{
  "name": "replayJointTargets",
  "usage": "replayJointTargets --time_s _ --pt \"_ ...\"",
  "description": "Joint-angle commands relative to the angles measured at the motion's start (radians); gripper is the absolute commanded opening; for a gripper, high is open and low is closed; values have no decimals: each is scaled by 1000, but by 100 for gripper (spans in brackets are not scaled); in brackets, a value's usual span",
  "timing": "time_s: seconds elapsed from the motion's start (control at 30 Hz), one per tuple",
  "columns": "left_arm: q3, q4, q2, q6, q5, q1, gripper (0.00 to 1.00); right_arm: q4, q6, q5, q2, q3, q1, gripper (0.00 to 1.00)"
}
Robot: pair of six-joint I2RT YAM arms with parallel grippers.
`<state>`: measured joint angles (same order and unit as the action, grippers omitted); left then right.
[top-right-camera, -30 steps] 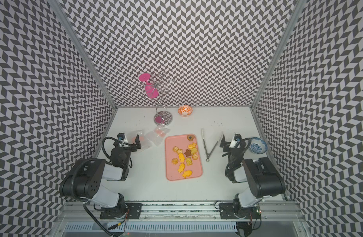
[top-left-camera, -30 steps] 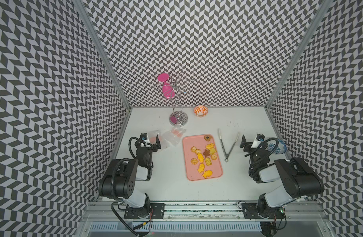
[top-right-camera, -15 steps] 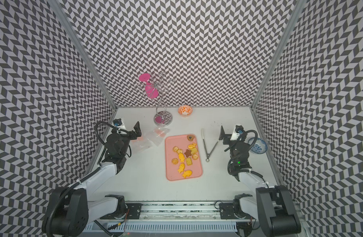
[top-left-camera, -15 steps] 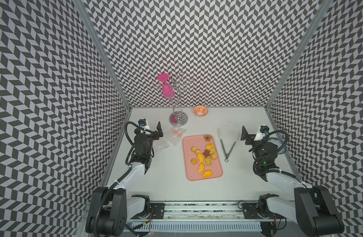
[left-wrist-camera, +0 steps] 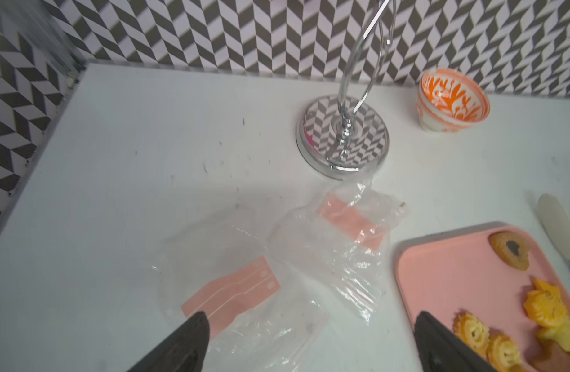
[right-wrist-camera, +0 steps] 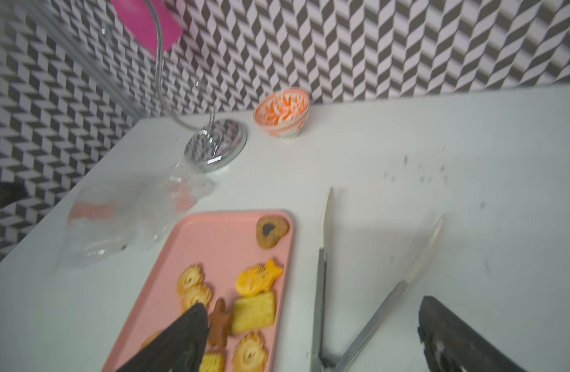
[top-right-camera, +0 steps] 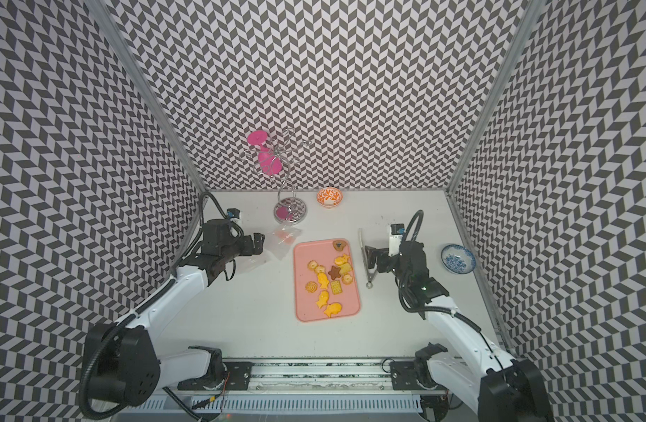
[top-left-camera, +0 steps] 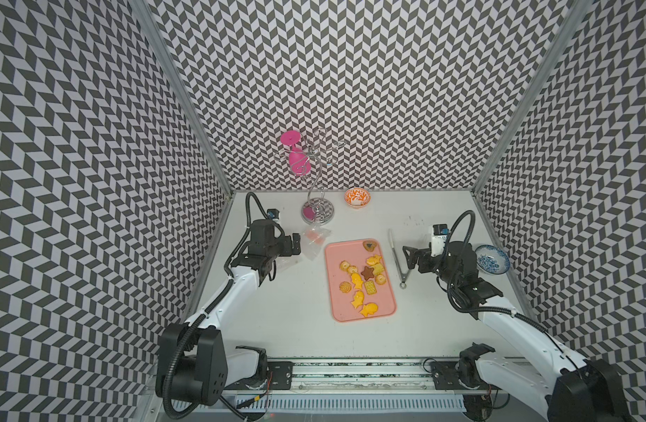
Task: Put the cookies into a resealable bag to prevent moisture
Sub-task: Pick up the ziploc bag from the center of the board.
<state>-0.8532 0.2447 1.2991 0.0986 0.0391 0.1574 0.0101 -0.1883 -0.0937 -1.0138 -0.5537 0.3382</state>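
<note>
Bright, even light; soft, faint shadows on the white tabletop point(top-left-camera: 296, 329). Both top views are sharp, walls stretched toward the edges. Right wrist view is motion-blurred; small glints on the clear bag point(left-wrist-camera: 348, 273).

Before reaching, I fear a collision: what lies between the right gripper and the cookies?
Metal tongs lie flat there; both top views show them.

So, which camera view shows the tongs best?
The right wrist view: tongs large, both arms spread. Both top views show them small, partly behind the right hand; the left wrist view catches only a tip.
</note>
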Motion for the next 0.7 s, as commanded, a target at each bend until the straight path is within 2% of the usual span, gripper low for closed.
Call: replayJointTargets --time_s 0.0,0.13,0.23,0.3,0.53,0.67 --pt "-66 194 38 -182 -6 8 99 115 -44 -80 30 -36 53 100" --pt "-83 246 40 -392 -77 17 100 135 -35 -81 28 -33 105 100" --pt "-84 307 54 -510 -181 33 97 156 -17 -99 4 -53 126 100" --pt "-56 317 55 -568 -200 47 95 166 3 -110 -11 -68 138 100" --pt "7 259 104 -662 -325 82 95 165 26 -159 -56 -96 151 100" --pt "-33 268 192 -667 -361 97 90 149 21 -171 -71 -99 153 100"
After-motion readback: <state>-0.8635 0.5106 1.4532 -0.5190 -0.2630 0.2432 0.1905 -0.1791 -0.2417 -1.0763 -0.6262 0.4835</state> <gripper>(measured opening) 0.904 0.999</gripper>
